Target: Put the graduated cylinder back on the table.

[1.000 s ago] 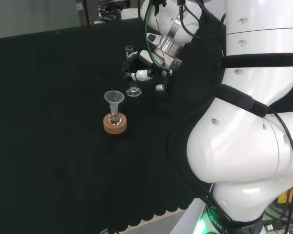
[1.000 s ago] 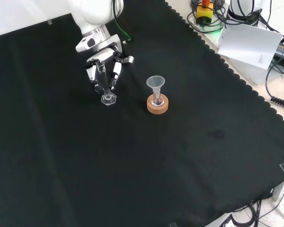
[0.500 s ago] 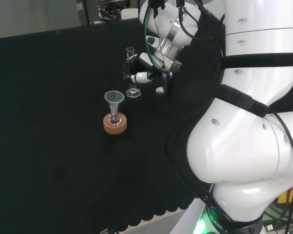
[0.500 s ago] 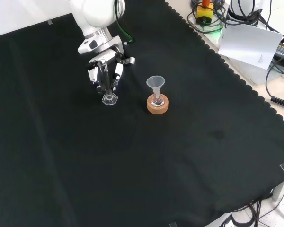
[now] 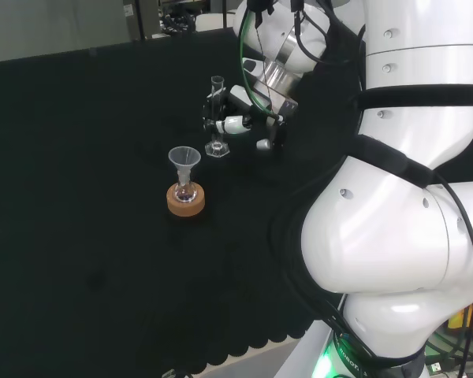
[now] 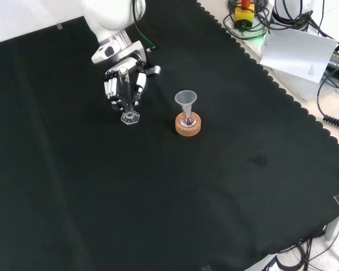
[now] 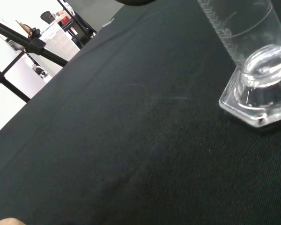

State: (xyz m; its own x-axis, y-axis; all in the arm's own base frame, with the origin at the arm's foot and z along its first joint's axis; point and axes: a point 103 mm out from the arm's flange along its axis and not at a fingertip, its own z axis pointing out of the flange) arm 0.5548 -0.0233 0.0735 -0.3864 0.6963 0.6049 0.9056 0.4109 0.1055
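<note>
The graduated cylinder is a thin clear tube on a hexagonal foot. It stands upright with the foot on the black cloth, as the wrist view shows on the foot. In the head view the cylinder rises just left of the hand. In the front view the hand reaches down from the top, with fingers on one side of the tube and the thumb on the other, still curled round it above the foot.
A small round flask with a clear funnel in its neck sits on a cork ring, right of the cylinder in the front view and nearer the camera in the head view, cork ring. The arm's white links stand at the right.
The cylinder was tilted half a second ago and now stands upright on its foot. The hand has shifted a little to the right in the head view, taking the tube's top with it.
</note>
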